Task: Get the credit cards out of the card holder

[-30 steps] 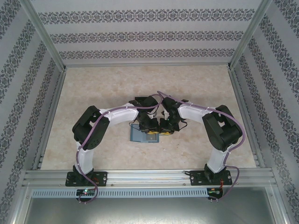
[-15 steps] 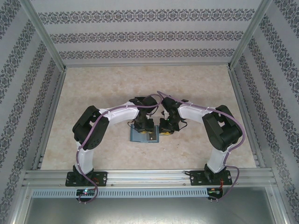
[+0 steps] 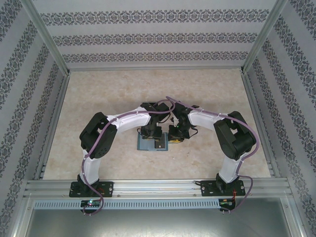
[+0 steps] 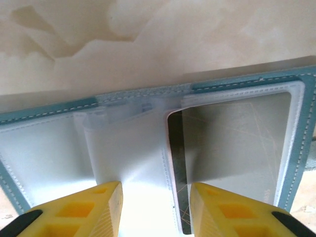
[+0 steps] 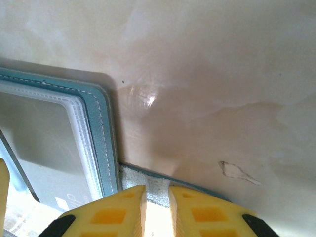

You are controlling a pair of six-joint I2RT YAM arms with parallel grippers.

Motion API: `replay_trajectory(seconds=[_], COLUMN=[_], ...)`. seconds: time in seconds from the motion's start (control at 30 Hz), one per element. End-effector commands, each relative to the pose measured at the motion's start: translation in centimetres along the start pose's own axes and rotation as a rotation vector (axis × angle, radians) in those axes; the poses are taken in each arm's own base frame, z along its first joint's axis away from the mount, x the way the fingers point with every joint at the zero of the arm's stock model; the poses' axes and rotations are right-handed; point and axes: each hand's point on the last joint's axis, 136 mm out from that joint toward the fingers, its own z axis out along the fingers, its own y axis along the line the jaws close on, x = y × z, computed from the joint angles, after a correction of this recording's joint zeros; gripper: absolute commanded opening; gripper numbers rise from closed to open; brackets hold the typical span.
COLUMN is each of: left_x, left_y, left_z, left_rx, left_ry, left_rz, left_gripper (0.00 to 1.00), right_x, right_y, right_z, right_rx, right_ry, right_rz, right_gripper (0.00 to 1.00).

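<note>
My left fingers (image 4: 155, 190) half-parted over card holder (image 4: 44, 148), right fingers (image 5: 157, 193) part open over strap tab (image 5: 148, 178); should shift 3 o'clock onto dark card (image 4: 177, 163).

Near edge of card holder (image 4: 128, 143) beyond left wrist frame.

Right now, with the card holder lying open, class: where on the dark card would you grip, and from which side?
Take the dark card by its long edge beside the fold of the card holder, coming from the fold side. The outer edges look stitched shut, and the card lies flat under the clear window, so that edge seems the only reachable one.
</note>
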Motion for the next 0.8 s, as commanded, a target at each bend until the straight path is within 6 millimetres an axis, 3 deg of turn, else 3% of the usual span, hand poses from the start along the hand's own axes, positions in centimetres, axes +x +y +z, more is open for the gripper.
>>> replay_trajectory(seconds=[0.0,0.5,0.77], left_x=[0.7,1.1,2.0], left_y=[1.2,3.9,5.4], left_z=[-0.3,-1.3,-0.4], left_rx=[-0.083,-0.222,-0.239], left_ry=[0.018,0.008,0.052], left_rz=[0.031,0.063,0.069], left_gripper=[0.41,0.4,0.39], right_x=[0.6,0.6,0.6], right_y=[-1.1,-1.1,-1.0], right_z=[1.0,1.0,0.9], right_rx=[0.048,0.051,0.055], right_ry=[0.035,0.034,0.033], right_rz=[0.002,0.005,0.002], right_gripper=[0.22,0.22,0.22])
